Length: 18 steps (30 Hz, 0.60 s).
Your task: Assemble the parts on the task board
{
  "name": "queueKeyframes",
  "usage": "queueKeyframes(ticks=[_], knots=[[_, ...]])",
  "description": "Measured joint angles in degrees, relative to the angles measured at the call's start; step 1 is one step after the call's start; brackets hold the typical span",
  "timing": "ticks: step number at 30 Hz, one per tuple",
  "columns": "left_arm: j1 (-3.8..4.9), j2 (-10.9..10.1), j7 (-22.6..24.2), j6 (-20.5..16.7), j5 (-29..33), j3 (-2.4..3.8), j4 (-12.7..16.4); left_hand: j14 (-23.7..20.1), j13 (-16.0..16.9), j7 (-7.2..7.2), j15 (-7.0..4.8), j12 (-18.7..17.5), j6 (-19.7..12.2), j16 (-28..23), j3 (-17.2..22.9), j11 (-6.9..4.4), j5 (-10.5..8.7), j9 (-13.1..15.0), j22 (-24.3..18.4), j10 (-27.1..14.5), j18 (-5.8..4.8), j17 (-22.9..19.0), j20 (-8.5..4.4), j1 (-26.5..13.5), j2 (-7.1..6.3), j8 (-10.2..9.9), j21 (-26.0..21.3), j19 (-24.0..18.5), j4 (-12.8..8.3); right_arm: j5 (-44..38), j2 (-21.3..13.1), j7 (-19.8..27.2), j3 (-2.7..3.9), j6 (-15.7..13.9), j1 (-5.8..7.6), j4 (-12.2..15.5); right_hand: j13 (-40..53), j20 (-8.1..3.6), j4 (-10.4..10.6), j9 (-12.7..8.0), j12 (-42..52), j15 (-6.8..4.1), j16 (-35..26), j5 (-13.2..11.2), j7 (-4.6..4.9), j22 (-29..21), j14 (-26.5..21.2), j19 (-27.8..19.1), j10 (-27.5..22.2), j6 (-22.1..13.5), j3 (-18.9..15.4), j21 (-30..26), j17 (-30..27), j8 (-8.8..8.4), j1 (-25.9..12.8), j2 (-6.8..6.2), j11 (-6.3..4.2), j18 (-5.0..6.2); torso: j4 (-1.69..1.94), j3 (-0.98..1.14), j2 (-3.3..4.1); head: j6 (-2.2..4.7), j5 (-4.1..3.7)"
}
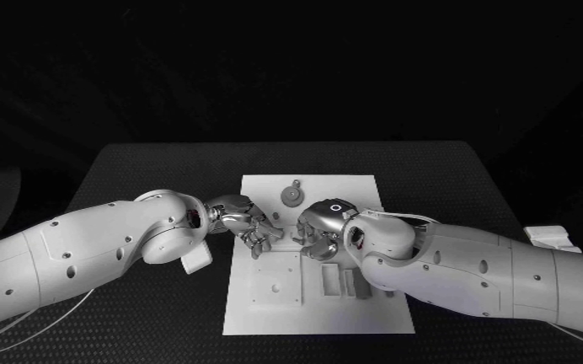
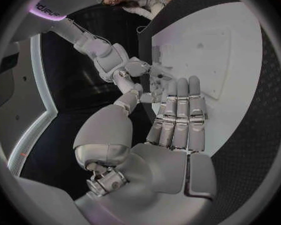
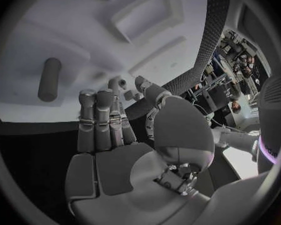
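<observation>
The white task board (image 1: 365, 313) lies in the middle of the black table. A grey teardrop-shaped part (image 1: 293, 194) rests near its far edge. A grey cylindrical part (image 3: 48, 79) lies flat on the board, just beyond my right hand's fingertips. My left hand (image 1: 249, 229) hovers over the board's left-middle, fingers (image 2: 178, 112) straight and side by side, holding nothing. My right hand (image 1: 318, 236) is close beside it over the board's middle, fingers (image 3: 98, 122) straight, nothing in them. The hands nearly meet.
A raised square plate (image 1: 277, 280) and long slots (image 1: 330, 280) sit on the board's near half; a grey bar (image 1: 356, 284) lies by the slots. A white object (image 1: 549, 236) rests at the table's right edge. Both forearms flank the board.
</observation>
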Motion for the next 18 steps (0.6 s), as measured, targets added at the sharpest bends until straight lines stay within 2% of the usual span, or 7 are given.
queueKeyframes(ticks=[6,8,14,18], knots=[[0.0,-0.05,0.06,0.01,-0.01,0.0,0.02,0.41,0.09,0.0,-0.01,0.0,0.0,-0.25,-0.01,0.0,0.0,0.0,0.0,0.0,0.01,0.2,0.01,0.23,0.23,0.0,0.0,0.0,-0.31,-0.1,0.56,-1.11,0.0,-0.62,-0.56,-0.11,-0.07,0.01,0.45,0.42,0.0,0.0,-0.04,0.0,-0.54,0.0,0.0,0.0,0.03,1.46,-0.14,0.0,0.13,0.84,0.3,-0.3,-0.03,-0.01,0.0,0.0,0.0,-0.05,0.09],[0.0,-0.07,0.07,0.02,-0.01,0.0,0.03,0.41,0.08,0.0,-0.01,0.0,0.0,-0.25,-0.1,0.0,0.0,0.0,0.0,0.0,0.02,0.27,0.01,0.23,0.23,0.0,0.0,0.0,-0.55,-0.2,0.61,-1.45,-0.02,-1.02,-0.67,-0.22,-0.07,0.1,0.45,0.63,0.0,0.0,-0.11,0.0,-0.63,-0.01,0.01,0.09,0.35,1.87,-0.14,0.01,0.13,1.23,0.44,-0.35,-0.34,-0.01,-0.02,0.0,0.0,-0.06,0.14],[0.0,-0.12,0.11,0.04,-0.01,0.0,0.03,0.41,0.14,0.0,-0.01,0.0,0.0,-0.25,-0.02,0.0,0.0,-0.06,-0.01,0.0,0.0,0.34,0.01,0.23,0.23,0.0,0.0,0.0,-0.62,-0.65,0.94,-2.39,-0.02,-2.55,-0.92,-0.51,0.07,0.1,0.03,1.47,0.15,-0.28,-0.11,0.0,-1.26,-0.02,0.32,0.1,1.68,2.79,-0.53,0.01,0.18,2.21,1.84,0.78,-0.91,-0.02,-0.04,0.02,0.0,-0.15,0.23],[0.0,-0.13,0.14,0.08,-0.02,0.0,0.04,0.41,0.14,0.0,-0.01,0.0,0.0,-0.45,-0.17,0.0,0.0,-0.06,-0.01,0.0,-0.03,0.34,0.01,0.23,0.23,0.0,0.0,0.0,-0.77,-0.95,1.26,-2.71,-0.02,-3.13,-1.16,-0.85,0.24,0.11,-1.52,2.08,0.29,-0.49,-0.11,0.0,-1.4,-0.02,0.53,0.1,2.28,3.14,-0.74,0.01,0.17,2.58,3.13,2.08,-1.24,-0.02,-0.05,0.03,0.0,-0.19,0.27]])
